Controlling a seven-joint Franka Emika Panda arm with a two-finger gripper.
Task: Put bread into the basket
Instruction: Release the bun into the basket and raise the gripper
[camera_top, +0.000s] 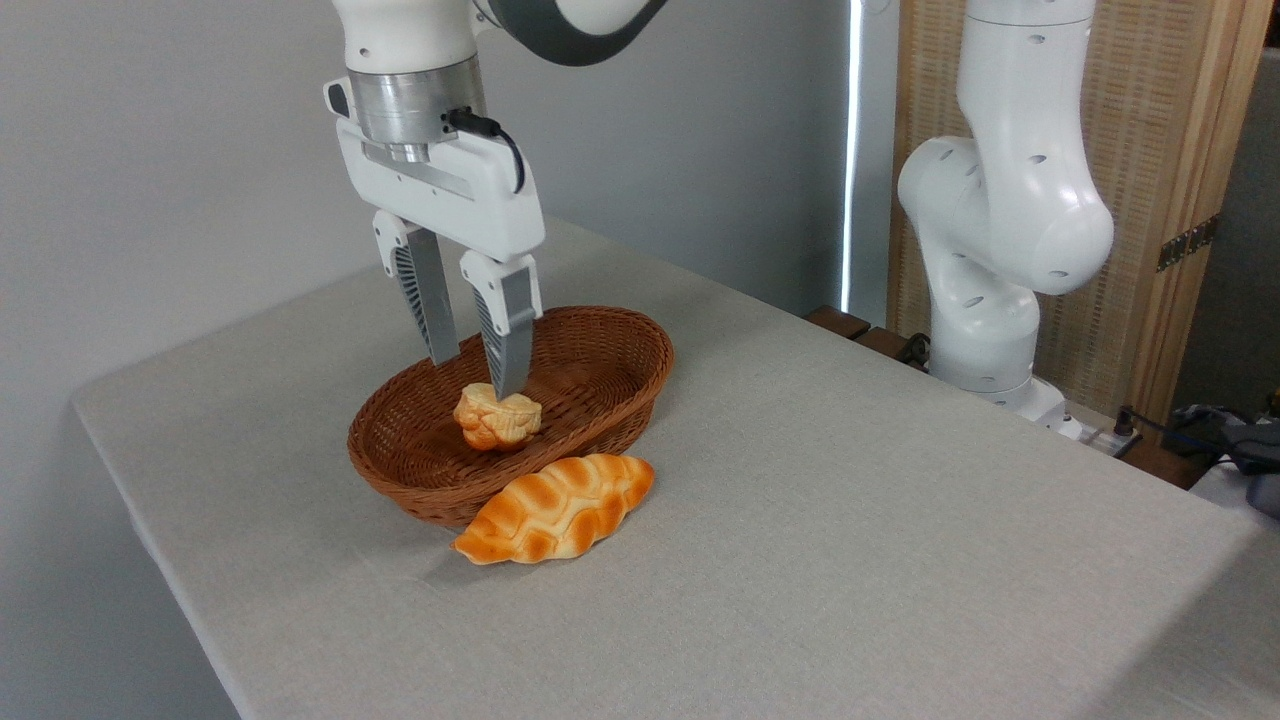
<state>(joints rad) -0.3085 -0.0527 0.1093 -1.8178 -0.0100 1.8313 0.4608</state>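
The bread (497, 418), a small pale-yellow bun with a ruffled top, lies tilted inside the oval brown wicker basket (405, 475), near its middle. My gripper (474, 377) hangs straight down over the basket, open. How high its fingertips sit over the bun is unclear. The right finger (507, 330) overlaps the bun's top edge in the view; whether it touches is unclear. The left finger (428, 300) stands clear of the bun.
A longer orange-and-cream braided loaf (555, 507) lies on the grey tablecloth against the basket's front wall. A white robot arm base (990, 250) stands at the table's far right edge. A wooden screen is behind it.
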